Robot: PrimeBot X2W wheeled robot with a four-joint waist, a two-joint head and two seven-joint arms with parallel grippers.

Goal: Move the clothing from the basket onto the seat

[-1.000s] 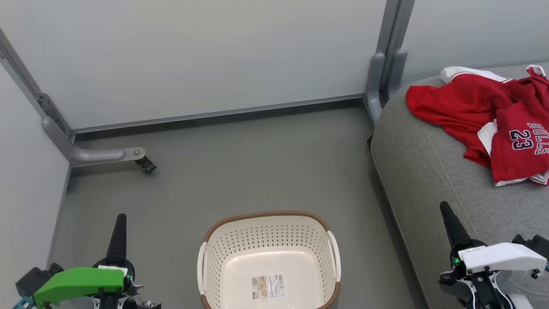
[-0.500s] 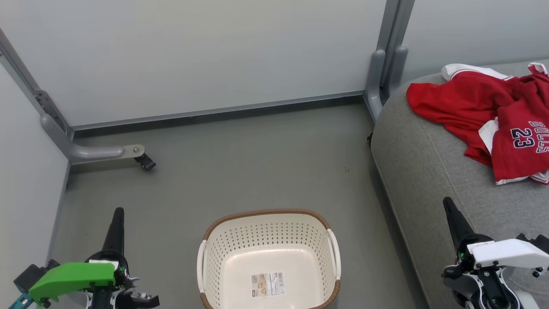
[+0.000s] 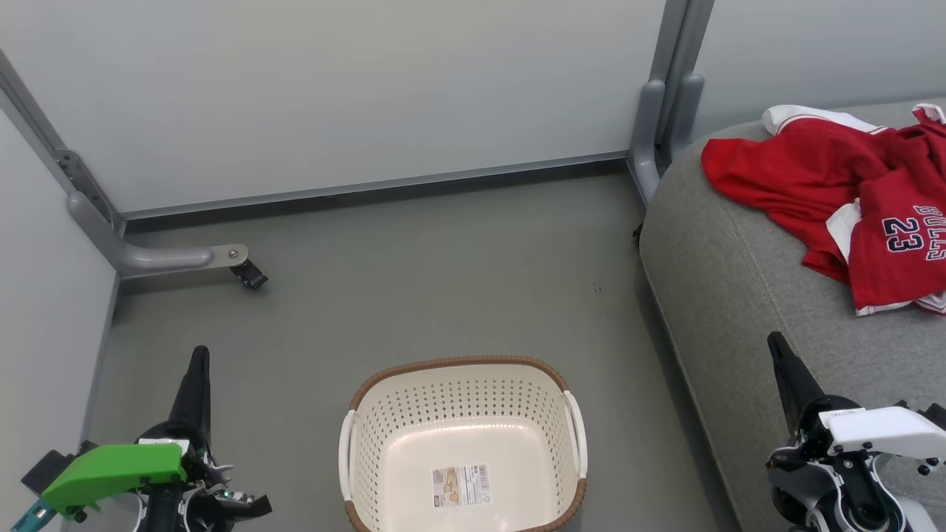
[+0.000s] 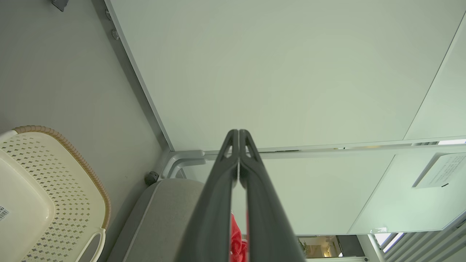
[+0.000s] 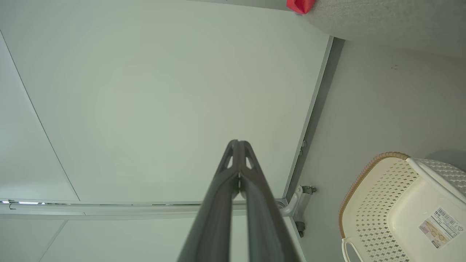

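Head view: I have my left gripper point(image 3: 198, 362) low at the near left over the floor point(image 3: 414, 266). Its arm is tucked in and the fingers point at the far wall. They are pressed together, gripping nothing. The right gripper point(image 3: 782, 358) is at the near right over the near edge of the seat point(image 3: 739, 281), leaning slightly left, also closed with nothing in it. The basket point(image 3: 458, 362) stands on the floor between the two grippers, touching neither, its bare bottom showing a label. The clothing point(image 3: 813, 170) lies crumpled on the seat at the far right, "23" facing up, well apart from both grippers.

Left wrist view: the left gripper point(image 4: 238, 138) has its tips meeting, with nothing between them. The basket point(image 4: 65, 145) is beside the seat point(image 4: 164, 214), and a red sliver of the clothing point(image 4: 236, 236) shows between the fingers.

Right wrist view: the right gripper point(image 5: 238, 147) has its tips touching and carries nothing. The basket point(image 5: 367, 203) is on the floor. The seat point(image 5: 382, 18) has a red bit of the clothing point(image 5: 300, 5) on it.
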